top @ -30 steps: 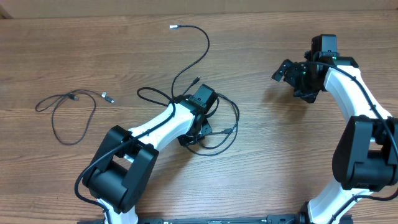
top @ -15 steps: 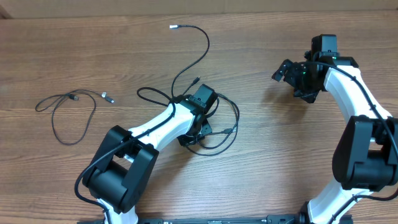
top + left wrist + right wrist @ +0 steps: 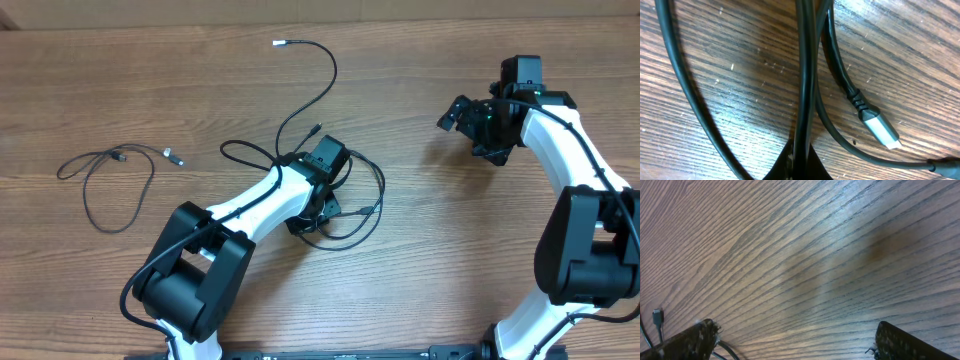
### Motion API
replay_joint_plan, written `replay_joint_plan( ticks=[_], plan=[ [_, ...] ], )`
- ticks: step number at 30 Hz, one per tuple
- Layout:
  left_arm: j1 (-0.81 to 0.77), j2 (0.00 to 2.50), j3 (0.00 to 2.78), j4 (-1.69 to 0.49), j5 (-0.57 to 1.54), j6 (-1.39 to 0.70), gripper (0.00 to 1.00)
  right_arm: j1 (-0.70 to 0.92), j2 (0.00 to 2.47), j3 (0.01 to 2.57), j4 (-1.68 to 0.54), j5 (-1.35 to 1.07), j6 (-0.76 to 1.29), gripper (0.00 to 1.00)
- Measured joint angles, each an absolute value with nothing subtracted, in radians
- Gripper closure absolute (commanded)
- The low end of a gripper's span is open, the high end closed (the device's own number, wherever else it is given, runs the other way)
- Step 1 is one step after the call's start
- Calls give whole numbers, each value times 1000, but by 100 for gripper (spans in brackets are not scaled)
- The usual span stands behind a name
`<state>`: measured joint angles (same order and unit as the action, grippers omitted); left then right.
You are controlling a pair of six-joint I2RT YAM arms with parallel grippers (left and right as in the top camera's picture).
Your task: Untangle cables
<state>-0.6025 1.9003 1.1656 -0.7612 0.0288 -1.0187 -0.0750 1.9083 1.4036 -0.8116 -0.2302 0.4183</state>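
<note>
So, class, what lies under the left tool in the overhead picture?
Tangled cables loop out from beneath the left tool on the table. The wrist view shows a silver plug below it. The arm hides where the strands cross.

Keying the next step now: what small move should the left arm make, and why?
Probably a short lift of the left gripper. Its fingers are shut on one black cable strand in the tangle, with a silver plug lying loose beside it, so raising it should show which loops hang on. The right gripper is open over the table, free to help.
</note>
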Motion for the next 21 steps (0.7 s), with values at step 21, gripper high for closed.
replay_joint_plan(
  ticks=[21],
  plan=[
    [-603, 1900, 1164, -710, 30, -956, 96, -75, 1908, 1404, -812, -231, 418, 0]
  ],
)
